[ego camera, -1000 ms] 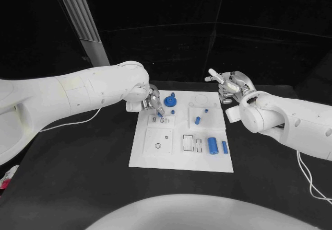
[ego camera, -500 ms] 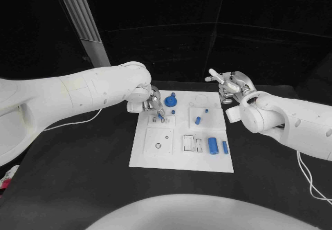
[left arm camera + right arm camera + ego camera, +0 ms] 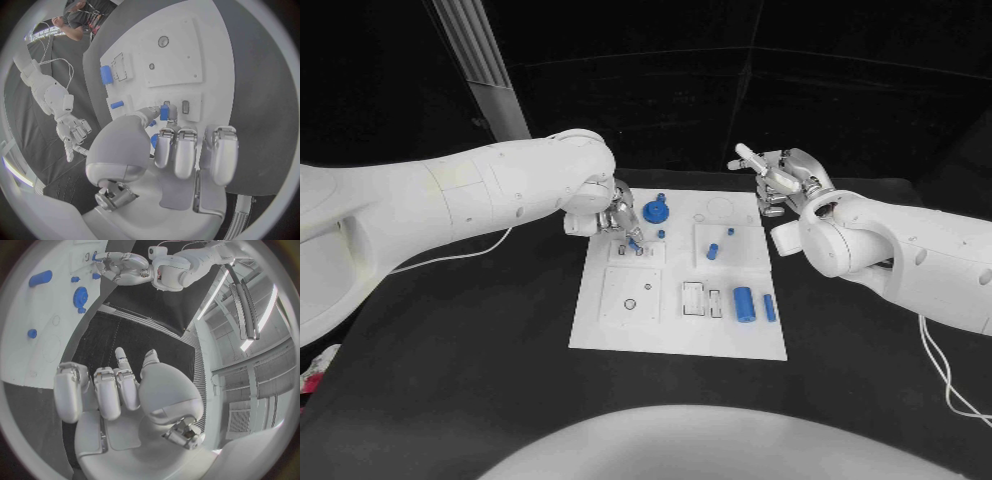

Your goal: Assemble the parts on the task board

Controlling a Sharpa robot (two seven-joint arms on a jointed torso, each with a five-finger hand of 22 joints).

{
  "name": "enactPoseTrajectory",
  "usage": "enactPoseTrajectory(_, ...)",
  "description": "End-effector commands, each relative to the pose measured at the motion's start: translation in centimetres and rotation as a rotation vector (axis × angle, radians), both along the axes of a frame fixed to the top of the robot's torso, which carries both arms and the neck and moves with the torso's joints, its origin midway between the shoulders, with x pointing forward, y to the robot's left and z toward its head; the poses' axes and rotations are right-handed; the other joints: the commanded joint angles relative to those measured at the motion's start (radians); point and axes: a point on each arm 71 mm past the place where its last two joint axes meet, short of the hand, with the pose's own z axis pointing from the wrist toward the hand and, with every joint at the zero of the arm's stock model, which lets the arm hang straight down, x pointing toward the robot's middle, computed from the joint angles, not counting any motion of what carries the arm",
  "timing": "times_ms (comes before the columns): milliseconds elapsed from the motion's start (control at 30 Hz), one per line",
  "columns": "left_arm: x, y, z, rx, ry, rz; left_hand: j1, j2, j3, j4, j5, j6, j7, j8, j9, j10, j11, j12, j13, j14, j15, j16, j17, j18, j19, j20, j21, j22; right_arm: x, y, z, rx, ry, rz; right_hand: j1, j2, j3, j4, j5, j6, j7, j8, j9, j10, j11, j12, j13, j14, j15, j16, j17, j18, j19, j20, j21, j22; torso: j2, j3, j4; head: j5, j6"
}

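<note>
Head view has the left hand [image 3: 616,215] pinching a small blue peg [image 3: 635,240] over the board [image 3: 678,335], seemingly mid-insertion and next needing a straight push, while the right hand [image 3: 779,182] hovers empty, fingers apart.

Head view: dim black surround, white task board [image 3: 678,330] and arms bright, slightly blown out, soft shadows under the arms. Wrist views: heavy fisheye bending at the rim, dark vignette frame. Ceiling strip lights [image 3: 247,302] glare at upper right of the right wrist view.
</note>
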Motion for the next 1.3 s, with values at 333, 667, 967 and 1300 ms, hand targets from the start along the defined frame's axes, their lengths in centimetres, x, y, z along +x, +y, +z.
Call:
enactPoseTrajectory(333, 0.04, -0.09, 0.13, -0.021, -0.014, 0.004, 0.006, -0.016, -0.034, -0.005, -0.029, 0.031, -0.019, -0.002, 0.008, 0.106, -0.011, 0.001, 0.263, 0.105, -0.011, 0.003, 0.263, -0.007, 0.105, -0.01, 0.004, 0.263, 0.05, 0.01, 0.14, 0.0, -0.008, -0.003, 0.007, 0.005, -0.005, -0.001, 0.002, -0.002, -0.004, 0.006, 0.001, 0.104, -0.002, 0.0, 0.263, 0.104, -0.001, 0.002, 0.263, 0.011, 0.018, -0.001, -0.007, 0.206, 0.0, -0.0002, -0.0003, 0.0, 0.0)
enactPoseTrajectory(667, 0.05, -0.03, 0.11, -0.015, -0.013, 0.007, 0.007, -0.018, -0.039, -0.005, -0.029, 0.032, -0.02, -0.003, 0.008, 0.106, -0.012, 0.001, 0.263, 0.105, -0.012, 0.003, 0.263, -0.007, 0.105, -0.011, 0.004, 0.263, 0.05, -0.01, 0.13, 0.0, -0.008, -0.003, 0.007, 0.005, -0.005, -0.001, 0.002, -0.002, -0.004, 0.006, 0.001, 0.104, -0.002, 0.0, 0.263, 0.104, -0.001, 0.002, 0.263, 0.011, 0.018, -0.001, -0.007, 0.206, 0.0, -0.0001, 0.0, 0.001, 0.0)
enactPoseTrajectory(967, 0.02, -0.06, -0.01, -0.004, -0.007, 0.009, 0.005, -0.018, -0.044, -0.003, -0.03, 0.034, -0.021, -0.003, 0.008, 0.106, -0.013, 0.001, 0.263, 0.105, -0.011, 0.003, 0.263, -0.007, 0.105, -0.011, 0.004, 0.263, 0.04, 0.0, 0.13, 0.0, -0.007, -0.003, 0.01, 0.008, -0.005, -0.001, 0.002, -0.002, -0.004, 0.008, 0.001, 0.104, -0.002, 0.0, 0.263, 0.104, -0.001, 0.002, 0.263, 0.011, 0.018, -0.001, -0.007, 0.206, 0.0, 0.0, -0.0007, 0.001, 0.0)
enactPoseTrajectory(1300, -0.02, -0.19, -0.11, 0.008, 0.0, 0.01, -0.002, -0.012, -0.073, 0.013, -0.072, 0.043, -0.023, -0.013, 0.005, 0.106, -0.015, 0.001, 0.263, 0.105, -0.011, 0.003, 0.263, -0.007, 0.105, -0.012, 0.004, 0.263, 0.05, 0.02, 0.13, 0.0, -0.008, -0.002, 0.011, 0.009, -0.006, -0.001, 0.002, -0.002, -0.004, 0.009, 0.001, 0.104, -0.002, 0.0, 0.263, 0.104, -0.001, 0.002, 0.263, 0.011, 0.018, -0.001, -0.007, 0.206, 0.0, -0.0002, 0.0002, 0.001, 0.0)
